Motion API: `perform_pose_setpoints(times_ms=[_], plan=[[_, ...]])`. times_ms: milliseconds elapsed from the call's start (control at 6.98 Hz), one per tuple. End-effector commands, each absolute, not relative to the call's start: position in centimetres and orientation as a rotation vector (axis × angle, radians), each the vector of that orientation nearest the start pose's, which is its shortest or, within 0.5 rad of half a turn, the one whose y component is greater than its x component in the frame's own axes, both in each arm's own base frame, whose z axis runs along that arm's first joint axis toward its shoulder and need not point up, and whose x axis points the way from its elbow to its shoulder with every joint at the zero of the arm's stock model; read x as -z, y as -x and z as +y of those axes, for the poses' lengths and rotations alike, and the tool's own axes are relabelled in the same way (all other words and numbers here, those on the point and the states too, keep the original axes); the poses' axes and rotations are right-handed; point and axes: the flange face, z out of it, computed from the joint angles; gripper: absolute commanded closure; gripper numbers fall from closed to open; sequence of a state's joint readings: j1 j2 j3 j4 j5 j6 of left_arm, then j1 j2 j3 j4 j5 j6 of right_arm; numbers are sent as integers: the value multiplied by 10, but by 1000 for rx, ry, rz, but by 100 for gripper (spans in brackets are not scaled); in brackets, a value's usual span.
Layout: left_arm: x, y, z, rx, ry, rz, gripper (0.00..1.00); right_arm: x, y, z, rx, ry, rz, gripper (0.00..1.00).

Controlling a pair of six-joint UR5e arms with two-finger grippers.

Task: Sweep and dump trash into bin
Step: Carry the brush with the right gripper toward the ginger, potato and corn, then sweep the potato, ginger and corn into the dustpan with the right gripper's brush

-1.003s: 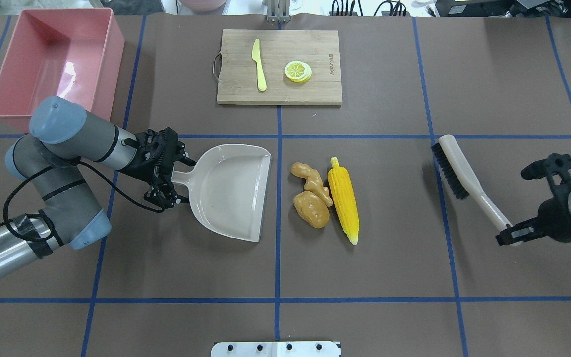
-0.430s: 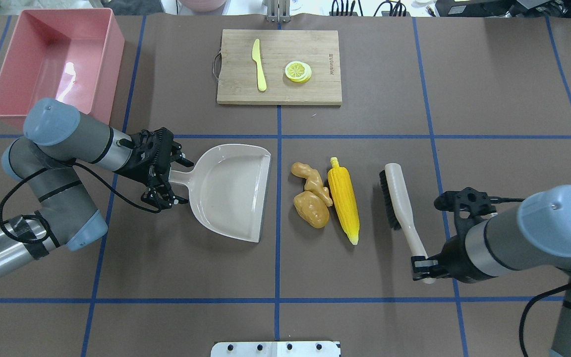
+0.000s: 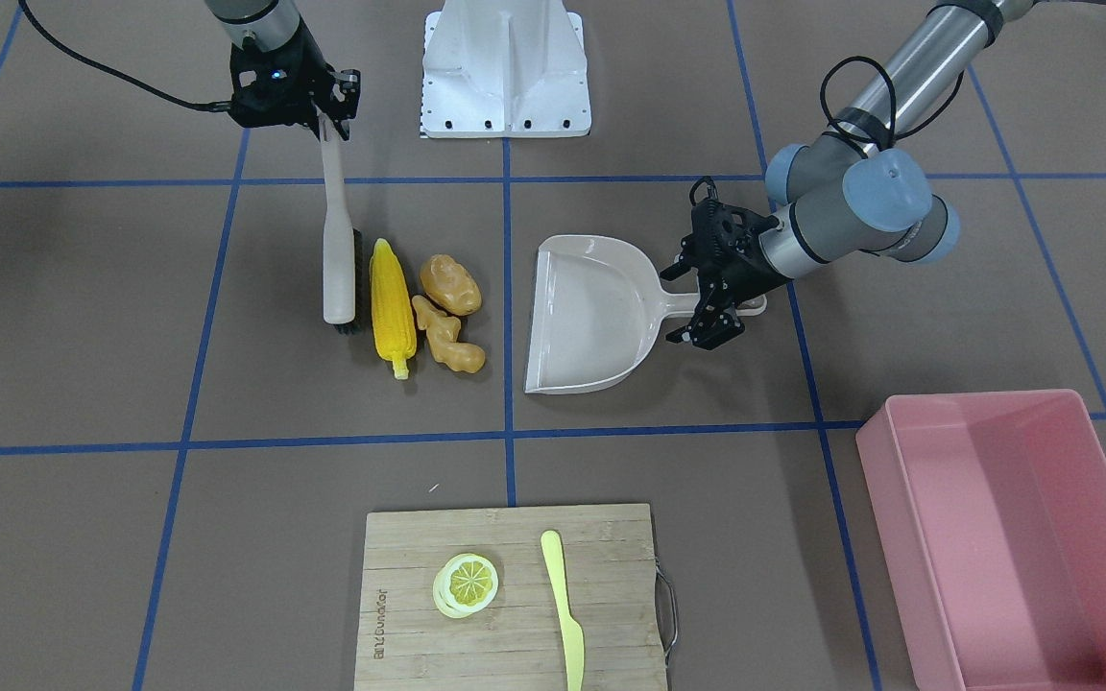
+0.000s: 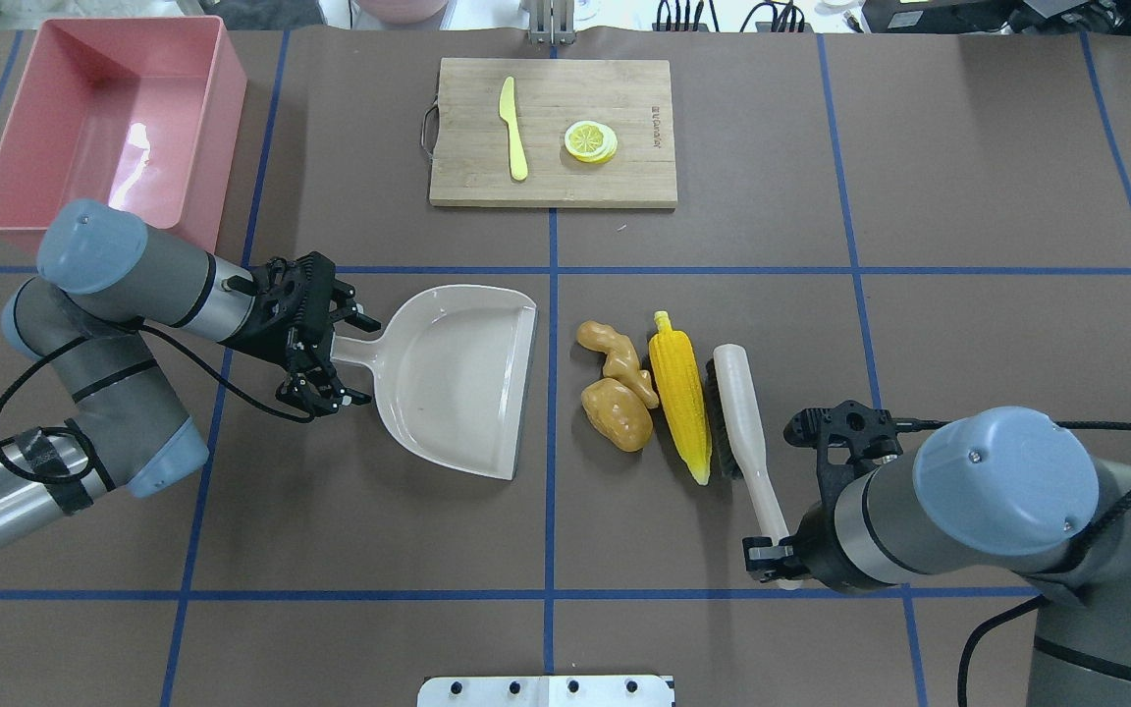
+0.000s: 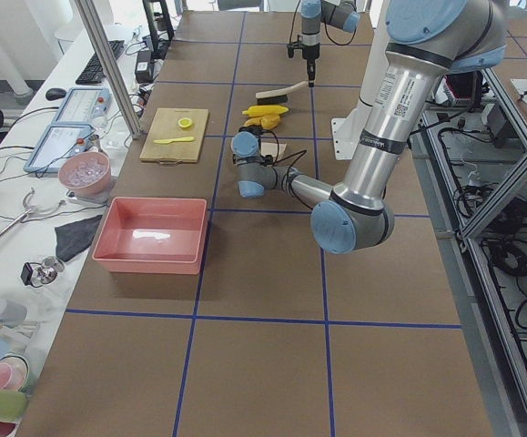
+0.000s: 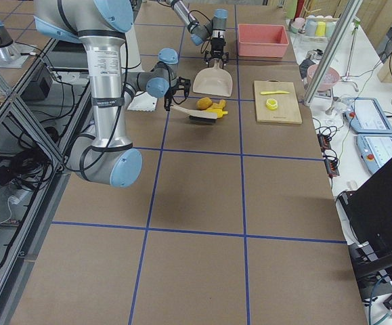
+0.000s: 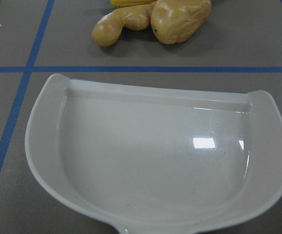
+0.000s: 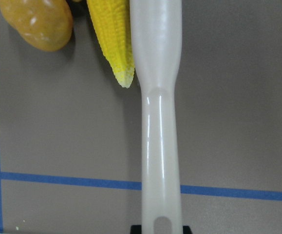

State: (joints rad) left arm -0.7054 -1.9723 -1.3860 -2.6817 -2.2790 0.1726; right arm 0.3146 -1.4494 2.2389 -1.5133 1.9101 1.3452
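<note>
The yellow corn cob (image 4: 680, 393), brown potato (image 4: 617, 414) and tan ginger root (image 4: 615, 358) lie together mid-table. My left gripper (image 4: 354, 355) is open around the handle of the beige dustpan (image 4: 457, 378), which rests flat with its mouth facing the trash, a small gap between them. My right gripper (image 4: 777, 565) is shut on the handle of a white brush (image 4: 737, 412), whose bristles sit against the corn's right side. The pink bin (image 4: 104, 118) stands empty at the far left. The right wrist view shows the brush handle (image 8: 158, 122) beside the corn (image 8: 114, 34).
A wooden cutting board (image 4: 624, 182) at the back middle holds a yellow knife (image 4: 513, 128) and a lemon slice (image 4: 590, 140). The white robot base plate (image 4: 546, 690) is at the near edge. Blue tape lines cross the brown table.
My right arm has swept left with the brush, from the table's right side to against the corn. The left arm and dustpan barely moved. The trash has not shifted.
</note>
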Motion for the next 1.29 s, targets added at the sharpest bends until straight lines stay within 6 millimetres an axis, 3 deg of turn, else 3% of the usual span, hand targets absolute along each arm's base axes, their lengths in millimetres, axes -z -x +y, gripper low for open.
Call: perform_pose_setpoints(times_ms=[0, 287, 573, 860, 1147], plan=[[-395, -450, -472, -1306, -1064, 1083, 4, -294, 425, -218, 100, 93, -882, 100], [-395, -451, -472, -1305, -1062, 1086, 4, -283, 452, -211, 120, 86, -874, 100], [-390, -452, -473, -1297, -1063, 1090, 4, -239, 488, -223, 115, 81, -871, 100], [-390, -454, -473, -1296, -1061, 1092, 4, -223, 499, -218, 127, 84, -883, 100], [-390, -453, -473, -1295, -1061, 1091, 4, -203, 526, -221, 134, 83, -896, 100]])
